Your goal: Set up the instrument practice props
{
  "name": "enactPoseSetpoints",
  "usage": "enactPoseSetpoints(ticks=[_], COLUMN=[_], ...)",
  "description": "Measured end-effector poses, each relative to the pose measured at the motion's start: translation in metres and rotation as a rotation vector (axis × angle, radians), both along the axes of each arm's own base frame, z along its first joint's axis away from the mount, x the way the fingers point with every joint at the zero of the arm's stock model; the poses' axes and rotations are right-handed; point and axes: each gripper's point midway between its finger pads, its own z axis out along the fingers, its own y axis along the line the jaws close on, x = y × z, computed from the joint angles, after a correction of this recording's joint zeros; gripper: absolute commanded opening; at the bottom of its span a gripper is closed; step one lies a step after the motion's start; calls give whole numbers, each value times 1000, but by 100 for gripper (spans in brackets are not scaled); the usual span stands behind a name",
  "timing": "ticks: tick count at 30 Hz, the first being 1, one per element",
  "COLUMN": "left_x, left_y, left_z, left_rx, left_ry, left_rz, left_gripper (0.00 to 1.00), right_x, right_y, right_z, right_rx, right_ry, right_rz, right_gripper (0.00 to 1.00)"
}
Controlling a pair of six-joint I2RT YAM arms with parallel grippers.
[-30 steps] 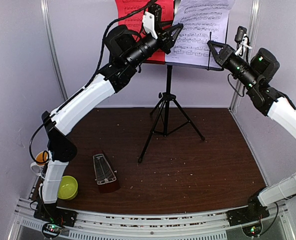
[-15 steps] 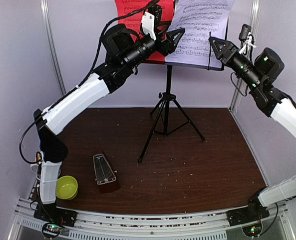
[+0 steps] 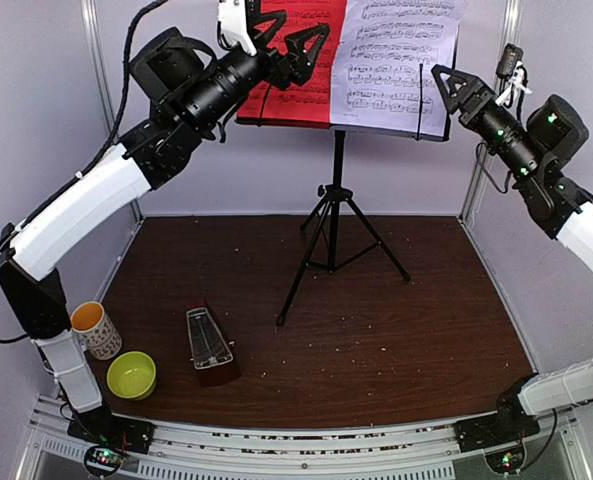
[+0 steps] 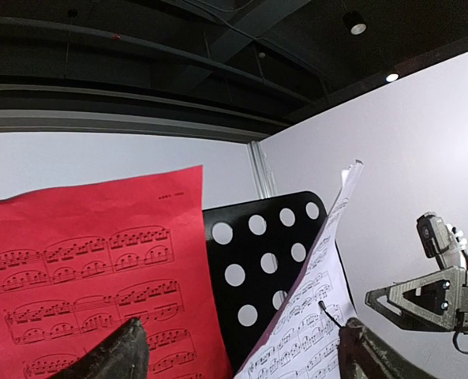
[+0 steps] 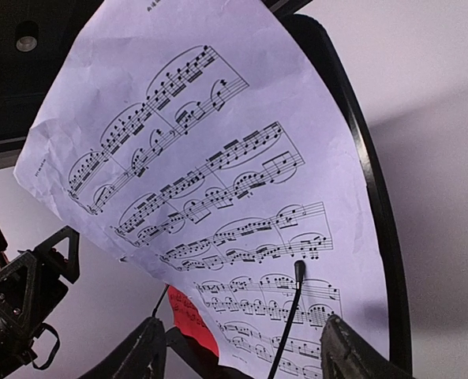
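The black tripod music stand [image 3: 331, 225] stands at the back of the table. A red sheet [image 3: 298, 70] and a white sheet [image 3: 396, 60] rest side by side on its perforated desk [image 4: 257, 260]. My left gripper [image 3: 284, 38] hovers open in front of the red sheet [image 4: 84, 268], holding nothing. Just right of the white sheet [image 5: 210, 181], my right gripper [image 3: 449, 88] is open and clear of it. A wire page holder [image 5: 289, 316] lies across that sheet. The dark-wood metronome [image 3: 209, 347] stands on the table at the front left.
A patterned mug [image 3: 96, 330] and a yellow-green bowl [image 3: 134, 375] sit at the front left corner beside the left arm's base. The stand's tripod legs spread over the middle of the brown table [image 3: 396, 340]. Light walls close in on both sides.
Both grippers have opened and drawn back from the sheets. The left arm swung up and to the left, uncovering the mug. The sheets stay on the stand.
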Motion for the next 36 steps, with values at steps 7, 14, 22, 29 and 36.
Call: enactPoseSetpoints(ticks=[7,14,22,29,36], left_x=[-1,-5,-23,-25,-27], left_y=[17,43,80,94,104], left_z=[-21,-51,-88,-134,-159], left_rx=[38,99,125,159,166], left_ry=[85,242,367,467,520], left_rz=[39,74,97,128,148], left_gripper=[91,98,98,98,98], right_x=[-5,-11,-13,2,52], right_y=[-4,-7,10,59,99], right_z=[1,4,35,62,64], right_rx=[-2,-22,-30,-46,-51], right_ry=[10,13,-8,-19,18], right_rz=[-7,-18,17,86,73], right_gripper=[77,77,73,73,76])
